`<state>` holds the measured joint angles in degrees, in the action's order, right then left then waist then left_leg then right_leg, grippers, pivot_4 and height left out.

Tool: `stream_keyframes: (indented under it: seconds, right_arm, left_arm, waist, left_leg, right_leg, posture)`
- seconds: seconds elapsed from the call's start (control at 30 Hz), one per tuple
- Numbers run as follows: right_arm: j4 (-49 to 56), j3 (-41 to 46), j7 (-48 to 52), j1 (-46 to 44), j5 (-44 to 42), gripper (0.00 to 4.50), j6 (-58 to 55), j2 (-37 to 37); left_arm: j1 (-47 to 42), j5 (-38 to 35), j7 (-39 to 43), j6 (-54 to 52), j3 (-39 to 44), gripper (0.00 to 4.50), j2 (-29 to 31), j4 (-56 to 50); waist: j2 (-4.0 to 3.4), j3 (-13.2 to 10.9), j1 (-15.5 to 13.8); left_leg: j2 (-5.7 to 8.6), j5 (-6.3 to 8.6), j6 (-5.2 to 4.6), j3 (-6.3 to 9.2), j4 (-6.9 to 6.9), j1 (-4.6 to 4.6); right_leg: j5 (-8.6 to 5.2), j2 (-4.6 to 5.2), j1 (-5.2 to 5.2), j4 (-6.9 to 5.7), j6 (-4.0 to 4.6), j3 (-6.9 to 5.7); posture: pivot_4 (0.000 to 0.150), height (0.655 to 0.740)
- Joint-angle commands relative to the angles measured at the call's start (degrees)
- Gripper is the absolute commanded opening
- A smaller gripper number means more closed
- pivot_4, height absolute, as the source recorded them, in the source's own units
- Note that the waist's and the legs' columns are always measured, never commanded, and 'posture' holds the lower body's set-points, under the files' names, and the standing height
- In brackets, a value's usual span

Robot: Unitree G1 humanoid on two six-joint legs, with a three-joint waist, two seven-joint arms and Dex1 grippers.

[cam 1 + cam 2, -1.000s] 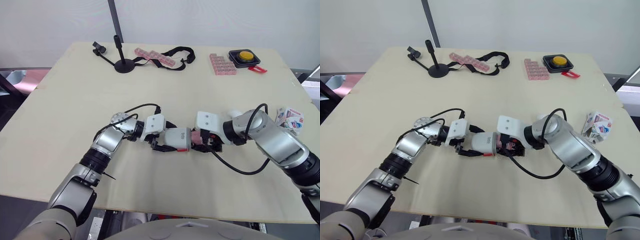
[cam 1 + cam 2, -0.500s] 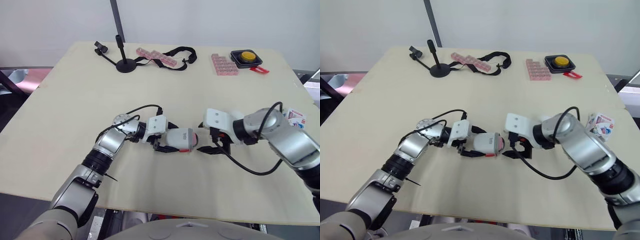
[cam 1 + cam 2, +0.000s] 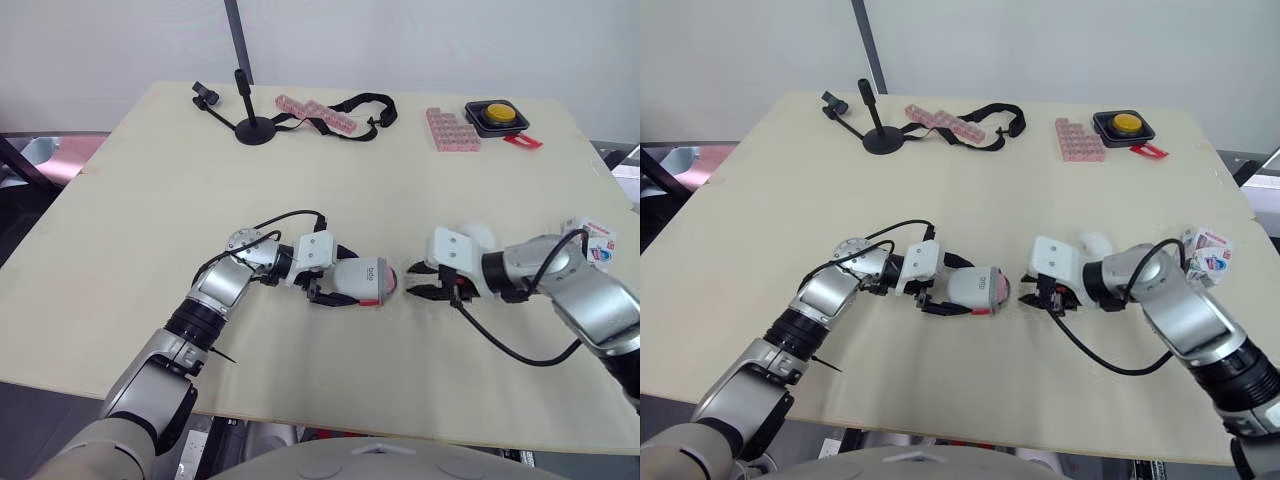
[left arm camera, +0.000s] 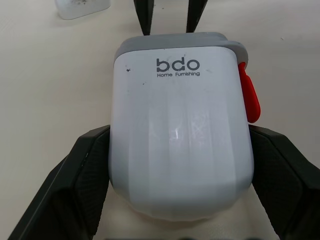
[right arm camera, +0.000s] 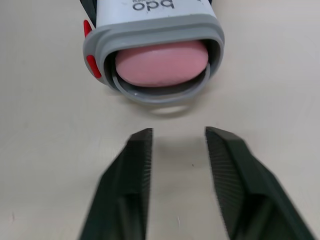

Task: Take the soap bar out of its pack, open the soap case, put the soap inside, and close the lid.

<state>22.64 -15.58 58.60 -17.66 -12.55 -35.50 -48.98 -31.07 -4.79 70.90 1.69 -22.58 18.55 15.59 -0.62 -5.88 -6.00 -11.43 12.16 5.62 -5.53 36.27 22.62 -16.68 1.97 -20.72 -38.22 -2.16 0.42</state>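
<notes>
Soap case (image 3: 357, 279) clamped in left gripper (image 4: 180, 137); pink soap bar (image 5: 161, 63) seated inside case's open mouth. Right gripper (image 5: 178, 134) spread, empty, just beside that mouth. Insertion apparently complete; next move: shut lid.

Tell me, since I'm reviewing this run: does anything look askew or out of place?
The soap case lies on its side in the left gripper, mouth open, with the pink soap showing inside. The soap pack sits crumpled near the table's right edge.
</notes>
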Motion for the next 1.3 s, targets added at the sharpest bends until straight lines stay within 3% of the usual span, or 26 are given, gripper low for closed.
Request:
stream_keyframes:
  seconds: [0.03,0.07,0.57,0.77,0.97,1.1,1.3]
  right_arm:
    - [0.3,-0.7,-0.2,-0.5,1.3,0.26,3.5,1.1]
    - [0.5,-0.9,-0.2,-0.8,1.4,0.04,3.5,1.5]
    - [1.5,-1.8,-0.1,-2.3,2.4,0.04,2.2,2.7]
    - [0.0,5.3,1.5,2.8,-0.3,0.04,1.9,-2.5]
    - [-1.9,19.2,4.0,10.2,-13.3,0.04,-3.7,-1.3]
    - [-0.7,26.6,1.5,15.3,-26.5,1.12,-17.2,2.9]
    - [-2.8,34.5,-10.9,13.1,-41.5,3.34,-45.0,10.6]
  left_arm:
    - [-0.9,-0.7,-0.1,0.5,0.6,3.47,-0.1,-1.4]
    - [-0.9,-0.7,-0.2,0.4,0.6,3.47,-0.1,-1.4]
    - [-0.8,-0.6,-0.7,0.6,0.4,3.47,-0.4,-1.3]
    - [-0.4,-0.3,-2.3,2.3,1.0,3.47,-0.6,-1.2]
    - [0.7,-0.5,-3.5,5.8,1.9,3.47,0.2,-1.5]
    - [1.3,-0.4,-5.7,9.5,2.8,3.47,0.3,-1.4]
    - [2.2,-0.3,-6.4,12.6,2.3,3.47,0.2,-2.0]
  waist:
    - [0.0,0.0,0.1]
    - [0.0,0.0,0.1]
    - [-0.01,0.0,0.1]
    - [-0.02,0.0,-0.4]
    - [-0.04,0.0,-0.2]
    - [-0.04,0.0,-0.4]
    - [-0.09,0.0,-0.3]
  left_leg:
    - [0.0,0.0,0.0,0.0,0.0,-0.01]
    - [0.0,0.0,0.0,0.0,0.0,-0.01]
    - [0.0,0.0,0.0,0.0,-0.01,-0.01]
    - [0.01,0.02,-0.01,0.01,-0.03,0.06]
    - [0.0,0.04,0.01,0.0,-0.12,0.05]
    - [-0.01,0.05,0.01,0.01,-0.17,0.01]
    - [-0.02,0.04,0.01,0.02,-0.19,-0.12]
  right_leg:
    - [0.0,0.0,0.0,0.0,0.0,0.0]
    - [0.0,0.0,0.0,0.0,0.0,0.0]
    - [0.0,-0.01,0.0,0.01,0.0,0.0]
    - [0.01,0.01,0.01,0.13,-0.01,-0.02]
    - [0.01,-0.02,0.02,0.23,-0.01,-0.01]
    - [0.01,-0.04,0.08,0.35,-0.01,-0.04]
    - [0.01,-0.04,0.16,0.54,-0.01,-0.02]
  posture:
    - [0.15,0.7395]
    - [0.15,0.7395]
    - [0.15,0.7395]
    - [0.15,0.7395]
    - [0.15,0.7395]
    - [0.15,0.7395]
    - [0.15,0.7395]
